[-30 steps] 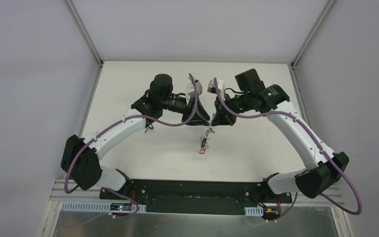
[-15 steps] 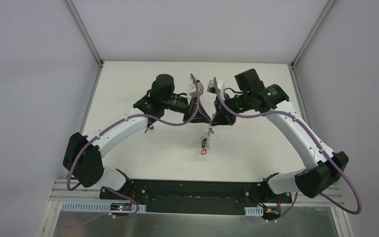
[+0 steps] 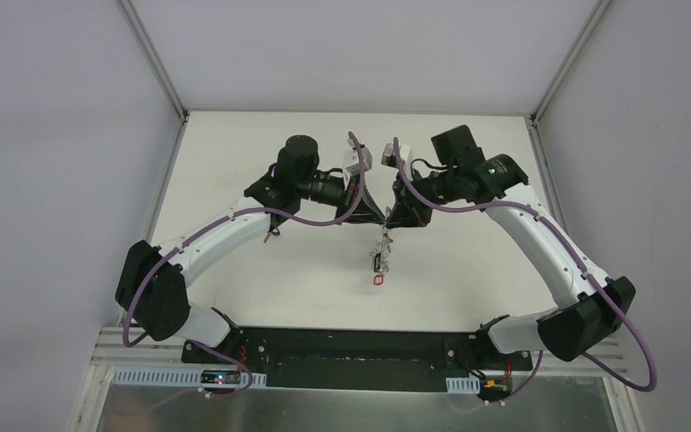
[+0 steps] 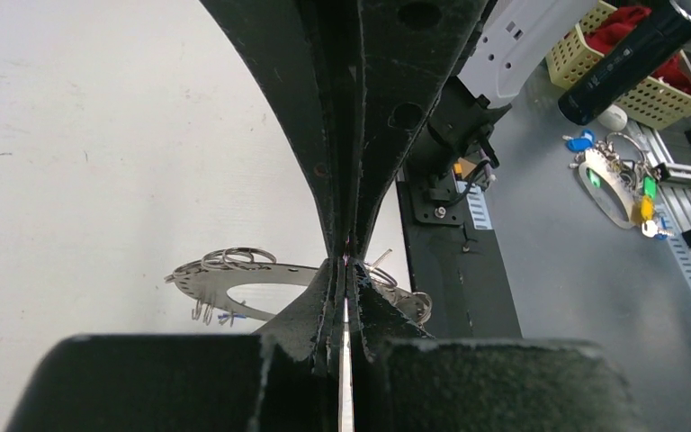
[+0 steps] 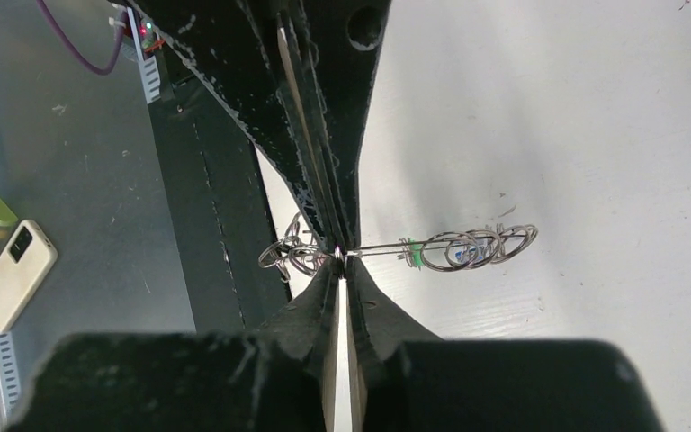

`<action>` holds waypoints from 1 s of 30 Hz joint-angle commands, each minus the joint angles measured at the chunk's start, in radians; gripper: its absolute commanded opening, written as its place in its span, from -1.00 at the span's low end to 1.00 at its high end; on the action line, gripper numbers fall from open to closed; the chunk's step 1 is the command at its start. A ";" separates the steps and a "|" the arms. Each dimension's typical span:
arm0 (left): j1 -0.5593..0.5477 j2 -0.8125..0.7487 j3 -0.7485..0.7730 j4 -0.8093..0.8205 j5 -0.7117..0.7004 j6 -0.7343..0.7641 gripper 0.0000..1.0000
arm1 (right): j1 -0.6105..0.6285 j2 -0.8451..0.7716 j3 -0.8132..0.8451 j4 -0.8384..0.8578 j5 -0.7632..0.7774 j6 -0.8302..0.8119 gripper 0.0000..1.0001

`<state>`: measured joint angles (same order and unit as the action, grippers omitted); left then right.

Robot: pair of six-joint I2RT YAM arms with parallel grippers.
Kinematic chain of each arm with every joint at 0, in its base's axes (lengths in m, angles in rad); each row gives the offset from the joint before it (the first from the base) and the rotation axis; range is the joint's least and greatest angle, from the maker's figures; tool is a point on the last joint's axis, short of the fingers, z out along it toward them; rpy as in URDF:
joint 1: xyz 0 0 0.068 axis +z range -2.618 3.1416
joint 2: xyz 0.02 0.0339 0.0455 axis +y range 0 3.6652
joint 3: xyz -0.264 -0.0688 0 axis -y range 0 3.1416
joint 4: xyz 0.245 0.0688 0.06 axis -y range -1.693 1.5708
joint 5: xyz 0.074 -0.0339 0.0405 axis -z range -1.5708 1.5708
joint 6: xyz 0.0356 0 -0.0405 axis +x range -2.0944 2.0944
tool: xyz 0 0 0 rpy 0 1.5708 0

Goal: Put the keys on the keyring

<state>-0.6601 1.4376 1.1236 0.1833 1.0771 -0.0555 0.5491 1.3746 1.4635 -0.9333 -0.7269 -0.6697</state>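
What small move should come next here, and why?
Probably ease the right gripper slightly away from the left gripper, to pry the keyring open. Both jaws are shut on its wire, close together above the table, keys dangling below.

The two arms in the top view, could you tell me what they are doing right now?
Over the middle of the table, the right gripper is shut on the keyring, and the left gripper appears shut on it from the other side. Small keys and tags hang from it below the grippers.
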 commanded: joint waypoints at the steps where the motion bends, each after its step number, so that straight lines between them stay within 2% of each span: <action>1: -0.010 -0.024 -0.002 0.083 0.010 -0.091 -1.00 | -0.060 -0.066 -0.031 0.115 -0.108 0.059 -0.76; 7: -0.010 -0.039 -0.035 0.261 0.008 -0.284 -1.00 | -0.154 -0.154 -0.097 0.175 -0.229 0.105 -0.25; 15: -0.009 -0.037 -0.070 0.470 -0.034 -0.485 -1.00 | -0.223 -0.233 -0.219 0.290 -0.386 0.174 0.03; 21: -0.009 -0.028 -0.087 0.594 -0.070 -0.611 -1.00 | -0.243 -0.241 -0.255 0.369 -0.439 0.230 0.04; 30: -0.009 -0.026 -0.122 0.682 -0.097 -0.685 -1.00 | -0.256 -0.223 -0.244 0.433 -0.463 0.282 -0.17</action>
<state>-0.6617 1.4376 1.0054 0.7326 1.0042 -0.6788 0.3038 1.1522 1.2057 -0.5720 -1.1381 -0.4252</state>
